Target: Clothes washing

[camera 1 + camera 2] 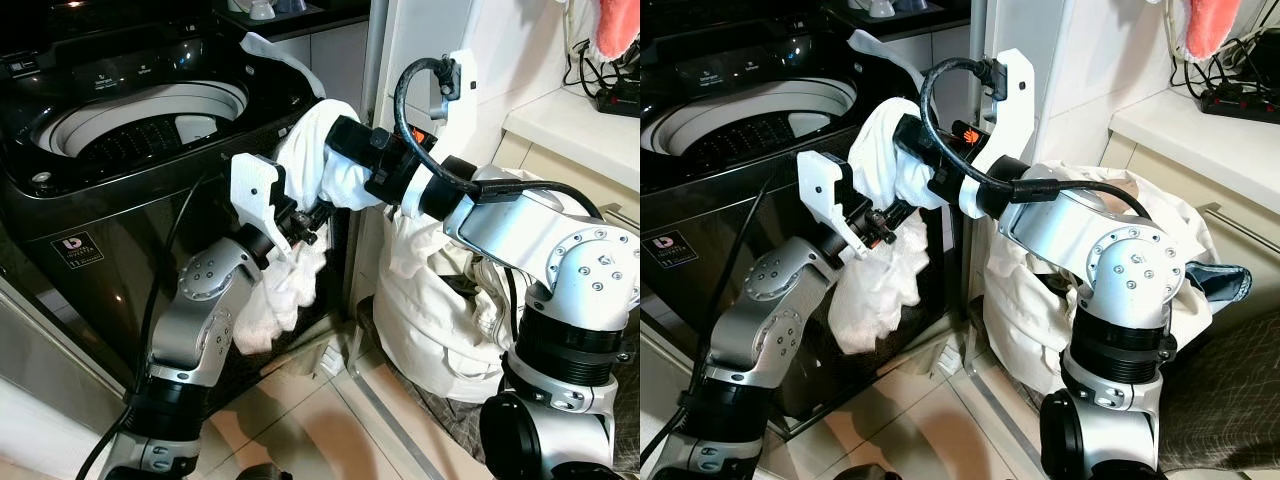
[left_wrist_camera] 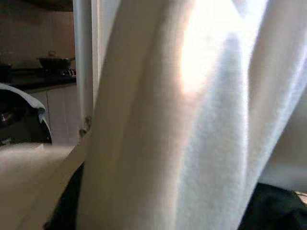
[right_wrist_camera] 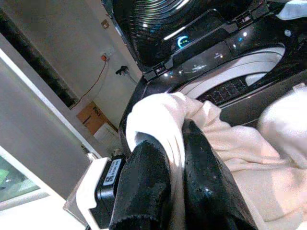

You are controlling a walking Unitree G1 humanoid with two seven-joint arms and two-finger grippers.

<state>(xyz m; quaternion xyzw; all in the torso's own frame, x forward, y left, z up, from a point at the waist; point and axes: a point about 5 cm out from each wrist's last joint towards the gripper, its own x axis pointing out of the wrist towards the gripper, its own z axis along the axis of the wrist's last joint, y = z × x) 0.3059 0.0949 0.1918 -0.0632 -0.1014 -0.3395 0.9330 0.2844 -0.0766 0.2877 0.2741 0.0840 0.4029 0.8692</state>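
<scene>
A white garment (image 1: 302, 135) is bunched at the front right corner of the black top-loading washing machine (image 1: 100, 200), whose drum (image 1: 140, 125) stands open. My right gripper (image 3: 170, 136) is shut on the garment's upper part, just beside the machine's rim, with cloth pinched between its black fingers (image 3: 206, 177). Below it my left gripper (image 1: 305, 222) is open around the same garment, and the loose end (image 1: 875, 290) hangs down in front of the machine. White cloth (image 2: 192, 120) hangs very close in the left wrist view.
A heap of white laundry (image 1: 430, 320) lies behind my right arm, on the floor to the machine's right. A counter (image 1: 580, 120) with a power strip (image 1: 1240, 100) and a hanging pink cloth (image 1: 1210, 25) is at the far right. Tiled floor (image 1: 300, 420) lies below.
</scene>
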